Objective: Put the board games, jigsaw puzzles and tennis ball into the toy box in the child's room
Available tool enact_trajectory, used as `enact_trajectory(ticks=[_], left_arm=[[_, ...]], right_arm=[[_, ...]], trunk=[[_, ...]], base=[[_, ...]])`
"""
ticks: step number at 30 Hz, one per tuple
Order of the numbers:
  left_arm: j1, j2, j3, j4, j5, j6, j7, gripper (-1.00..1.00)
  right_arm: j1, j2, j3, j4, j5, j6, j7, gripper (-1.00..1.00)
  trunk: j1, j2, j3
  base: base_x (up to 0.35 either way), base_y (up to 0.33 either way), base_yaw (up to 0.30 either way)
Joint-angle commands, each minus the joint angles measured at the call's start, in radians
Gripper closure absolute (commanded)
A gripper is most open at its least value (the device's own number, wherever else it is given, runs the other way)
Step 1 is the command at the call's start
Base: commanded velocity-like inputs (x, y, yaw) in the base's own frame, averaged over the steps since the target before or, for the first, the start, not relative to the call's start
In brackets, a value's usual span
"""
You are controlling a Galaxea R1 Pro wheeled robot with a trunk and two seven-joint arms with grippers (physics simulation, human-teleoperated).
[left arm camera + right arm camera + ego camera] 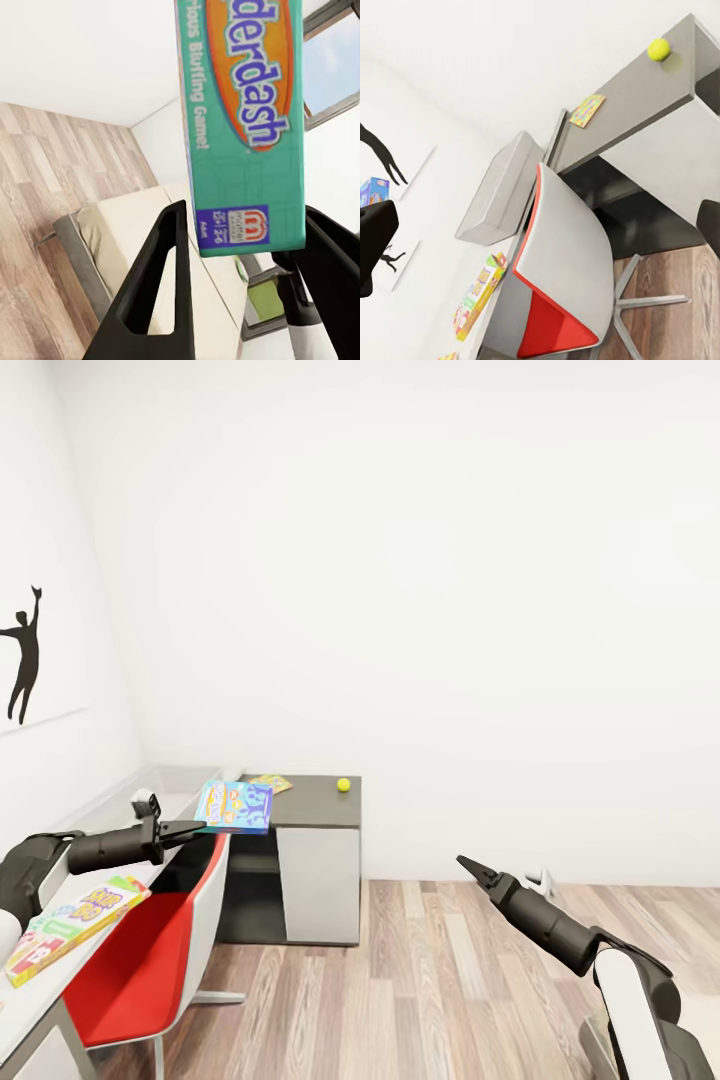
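Note:
My left gripper [204,828] is shut on a small blue board game [235,806], holding it in the air just right of the toy box [172,784], a light grey tray at the far end of the pale table [30,1002]. In the left wrist view the box [244,127] reads teal between my fingers [161,292]. A Skip-Bo game [70,925] lies on the table's near end. One jigsaw puzzle [270,783] and the tennis ball [343,785] rest on the dark grey cabinet top [310,802]. My right gripper [468,864] hangs open over the floor, holding nothing.
A red and white swivel chair [150,960] stands against the table, under my left arm. The right wrist view takes in the ball [658,49], puzzle [587,110], tray [502,187] and chair [562,262]. Wooden floor [450,980] lies open to the right. The cream bed [135,232] lies behind.

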Motion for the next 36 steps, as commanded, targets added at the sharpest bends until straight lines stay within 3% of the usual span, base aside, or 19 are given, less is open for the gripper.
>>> enact_trajectory(ticks=[1,7,20,31,36], left_arm=[[-0.001,0.000,0.000,0.000,0.001,0.010,-0.004,1.00],[-0.001,0.000,0.001,0.000,0.001,0.010,-0.004,1.00],[-0.001,-0.001,0.000,0.000,0.001,0.009,-0.004,1.00],[-0.001,-0.001,-0.001,0.000,0.001,0.008,-0.004,1.00],[-0.001,-0.001,-0.001,0.000,0.001,0.008,-0.004,1.00]], right_arm=[[-0.001,0.001,-0.003,0.000,0.003,0.006,0.006,-1.00],[-0.001,0.002,-0.002,-0.002,0.003,0.006,0.005,-1.00],[-0.001,0.005,0.000,-0.003,0.003,0.005,0.005,-1.00],[-0.001,0.009,-0.001,-0.005,0.003,0.006,0.005,-1.00],[-0.001,0.010,0.000,-0.005,0.004,0.005,0.004,-1.00]], trunk=[[0.001,-0.002,-0.002],[0.001,-0.002,-0.002],[0.001,-0.002,0.004],[0.001,-0.002,0.004],[0.001,-0.002,0.004]], base=[[0.289,0.000,0.004],[0.264,0.000,0.034],[0.227,0.000,0.241],[0.213,0.000,0.029],[0.202,-0.007,0.221]])
